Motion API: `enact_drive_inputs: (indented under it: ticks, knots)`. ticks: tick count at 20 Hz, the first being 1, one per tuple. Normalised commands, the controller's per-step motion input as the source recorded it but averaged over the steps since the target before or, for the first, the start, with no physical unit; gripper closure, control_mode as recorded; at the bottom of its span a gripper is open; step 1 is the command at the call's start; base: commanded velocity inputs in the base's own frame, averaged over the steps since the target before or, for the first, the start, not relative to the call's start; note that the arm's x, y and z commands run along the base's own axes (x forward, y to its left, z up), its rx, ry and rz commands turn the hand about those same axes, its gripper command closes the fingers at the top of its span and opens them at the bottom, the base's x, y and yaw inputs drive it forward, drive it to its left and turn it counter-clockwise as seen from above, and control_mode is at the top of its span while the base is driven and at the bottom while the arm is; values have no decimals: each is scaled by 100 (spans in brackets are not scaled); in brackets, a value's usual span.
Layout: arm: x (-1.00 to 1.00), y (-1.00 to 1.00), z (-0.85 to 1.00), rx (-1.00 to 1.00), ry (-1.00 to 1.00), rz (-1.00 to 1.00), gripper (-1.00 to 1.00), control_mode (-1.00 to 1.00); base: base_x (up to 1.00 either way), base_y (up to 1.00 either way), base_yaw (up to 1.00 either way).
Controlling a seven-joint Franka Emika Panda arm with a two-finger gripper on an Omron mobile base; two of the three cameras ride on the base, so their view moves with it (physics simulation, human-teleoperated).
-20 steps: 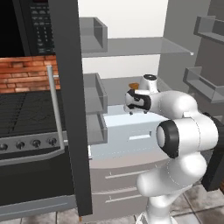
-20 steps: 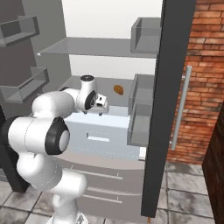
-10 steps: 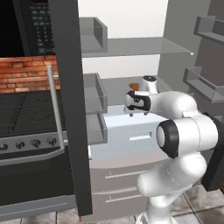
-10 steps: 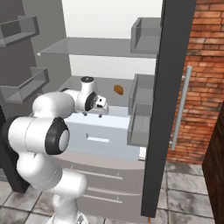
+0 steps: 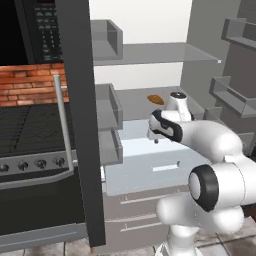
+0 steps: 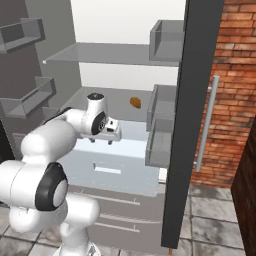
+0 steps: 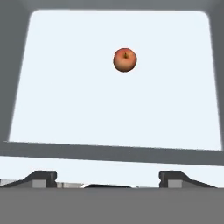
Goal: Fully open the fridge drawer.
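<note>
The arm has moved: the gripper (image 6: 101, 141) now hangs just above the drawer (image 5: 150, 167), jaws spread and empty. Below and in front of it sits the handle slot (image 6: 107, 169). An apple (image 7: 125, 60) lies inside the drawer.

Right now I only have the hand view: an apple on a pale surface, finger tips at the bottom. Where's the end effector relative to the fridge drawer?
Observer: The end effector hangs over the fridge drawer, behind its front panel, holding nothing.
Operator: Handle slot?
Observer: The handle slot sits at the centre of the front, lower than the end effector and untouched.
Operator: Drawer out at all?
Observer: Yes, its front juts out past the beige-grey drawer fronts beneath. I can't tell if that's full travel.
</note>
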Motion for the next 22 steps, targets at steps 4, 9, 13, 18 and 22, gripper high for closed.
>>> enact_drive_inputs:
  ticks: [4, 9, 13, 18, 22]
  knots:
    - [-100, -13, -35, 0, 0, 0, -100, -100, 0, 0, 0]
    - [-100, -9, -5, 2, -7, 0, -100, -100, 0, 0, 0]
    - [-100, -2, 32, 12, -27, 0, -100, -100, 0, 0, 0]
    - [-83, 8, 96, 14, -46, -2, -100, -100, 0, 0, 0]
    - [-49, 43, 100, 10, -53, -5, -100, -100, 0, 0, 0]
